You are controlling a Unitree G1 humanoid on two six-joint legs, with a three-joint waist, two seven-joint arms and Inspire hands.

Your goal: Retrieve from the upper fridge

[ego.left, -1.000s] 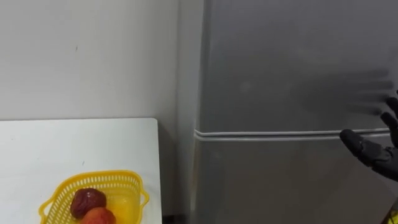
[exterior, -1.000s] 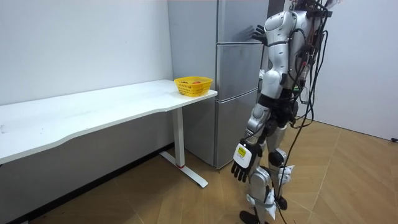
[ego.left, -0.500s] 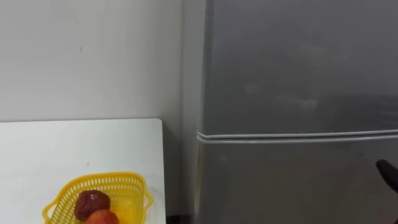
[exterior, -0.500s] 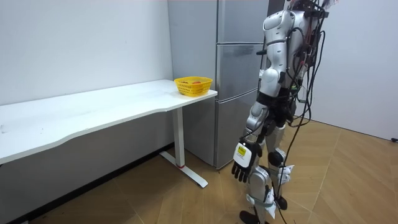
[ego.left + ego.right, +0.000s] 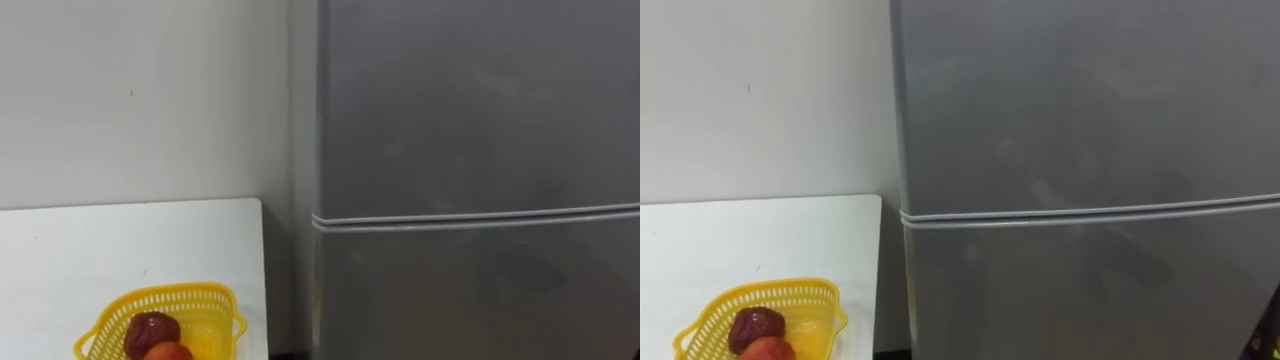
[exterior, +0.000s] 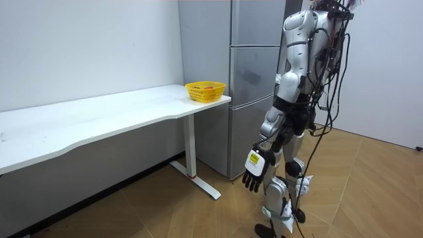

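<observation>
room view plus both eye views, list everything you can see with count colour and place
fridge: 1, grey, against the wall beside the table's end, upper and lower doors shut
table: 1, white, long, along the wall
basket: 1, yellow, on the table's end nearest the fridge
fruit: 2 clear, one dark red and one orange-red, touching, inside the basket
wall: white, behind the table
floor: brown wood
left hand: black, hanging by the robot's side, fingers relaxed, empty
right hand: likely the dark sliver at the right eye view's lower right corner
</observation>
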